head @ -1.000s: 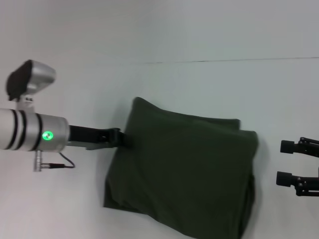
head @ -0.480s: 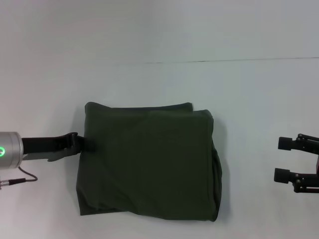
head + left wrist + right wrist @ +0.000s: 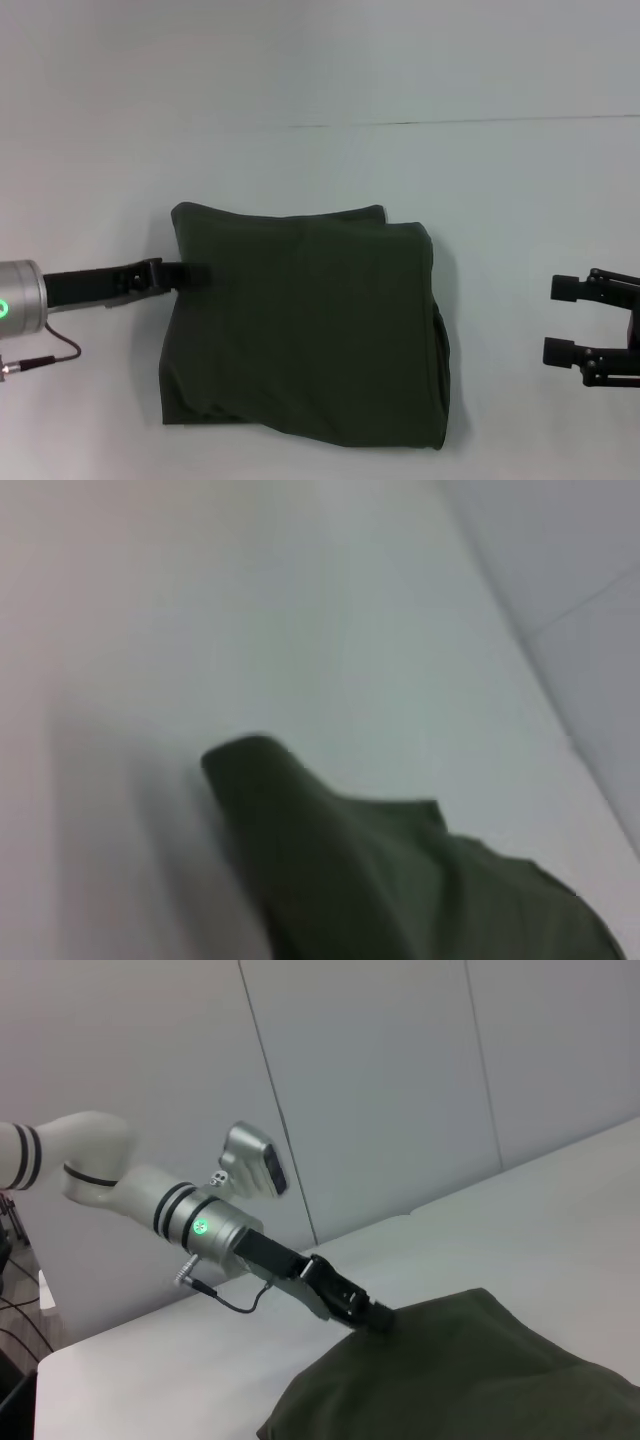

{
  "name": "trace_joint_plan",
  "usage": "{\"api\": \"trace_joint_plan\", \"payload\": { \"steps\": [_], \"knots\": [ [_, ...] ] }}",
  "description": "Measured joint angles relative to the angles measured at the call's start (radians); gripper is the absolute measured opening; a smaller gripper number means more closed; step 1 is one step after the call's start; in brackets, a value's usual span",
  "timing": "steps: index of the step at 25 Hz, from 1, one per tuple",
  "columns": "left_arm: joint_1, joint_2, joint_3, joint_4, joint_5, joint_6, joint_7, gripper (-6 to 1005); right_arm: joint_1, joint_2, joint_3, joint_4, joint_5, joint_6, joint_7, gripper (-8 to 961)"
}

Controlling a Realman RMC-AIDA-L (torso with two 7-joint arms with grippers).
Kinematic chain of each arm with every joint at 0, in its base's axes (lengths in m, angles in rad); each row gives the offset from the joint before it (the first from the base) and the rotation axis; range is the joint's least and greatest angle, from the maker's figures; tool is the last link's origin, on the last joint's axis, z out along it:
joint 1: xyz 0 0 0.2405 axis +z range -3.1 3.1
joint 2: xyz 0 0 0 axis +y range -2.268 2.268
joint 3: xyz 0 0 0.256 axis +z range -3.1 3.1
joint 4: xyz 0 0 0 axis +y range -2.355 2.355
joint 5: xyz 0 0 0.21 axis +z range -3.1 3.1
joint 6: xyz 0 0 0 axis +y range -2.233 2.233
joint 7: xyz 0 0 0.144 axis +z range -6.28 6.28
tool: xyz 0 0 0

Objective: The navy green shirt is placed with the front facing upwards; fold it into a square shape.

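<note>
White worktop (image 3: 330, 80) carries the navy green shirt (image 3: 305, 325), folded to a rough square, plain dark side up, lying betw. the two tools. Left arm reaches in low and near horizontal from the robot's left; left tool (image 3: 192, 273) sits at the shirt's left edge near its far corner, tip over the cloth – can't tell if closed on it. Right tool (image 3: 562, 320) hovers well apart off the shirt's right side, fingers spread, holding nothing.
</note>
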Motion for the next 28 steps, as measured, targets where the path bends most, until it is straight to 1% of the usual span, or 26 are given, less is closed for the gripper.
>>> {"api": "trace_joint_plan", "payload": {
  "steps": [4,6,8,11,13,15,16,19,23,25,28],
  "knots": [
    [0.020,-0.006,-0.002,0.062,-0.015,0.026,0.099,367,0.001,0.006,0.003,-0.001,0.000,0.005,-0.001,900],
    [0.027,-0.010,0.008,0.094,-0.007,0.046,0.147,411,0.005,0.007,0.005,-0.001,0.000,0.008,-0.003,900],
    [0.040,-0.018,0.017,0.136,-0.001,0.058,0.205,455,0.009,0.012,0.005,-0.001,0.001,0.012,-0.006,899],
    [0.089,-0.051,0.019,0.236,-0.023,0.074,0.379,521,0.016,0.027,0.000,-0.001,-0.001,0.033,-0.027,899],
    [0.132,-0.065,0.032,0.283,-0.060,0.113,0.509,565,0.020,0.039,-0.003,-0.001,-0.006,0.038,-0.054,899],
    [0.150,-0.065,0.034,0.294,-0.074,0.168,0.579,609,0.020,0.048,-0.003,-0.001,-0.010,0.039,-0.090,900],
    [0.153,-0.065,0.030,0.297,-0.077,0.203,0.608,650,0.015,0.055,-0.003,0.005,-0.010,0.041,-0.131,900],
    [0.168,-0.065,0.013,0.300,-0.073,0.291,0.667,772,0.009,0.058,-0.003,0.026,-0.010,0.052,-0.170,900],
    [0.226,-0.071,0.008,0.276,-0.098,0.358,0.802,904,-0.014,0.059,-0.003,0.083,-0.013,0.093,-0.254,899],
    [0.255,-0.072,-0.012,0.254,-0.123,0.385,0.872,965,-0.028,0.059,-0.003,0.116,-0.014,0.120,-0.295,899],
    [0.275,-0.072,-0.040,0.232,-0.120,0.414,0.926,964,-0.060,0.059,-0.002,0.166,-0.029,0.181,-0.356,900]
  ]
}}
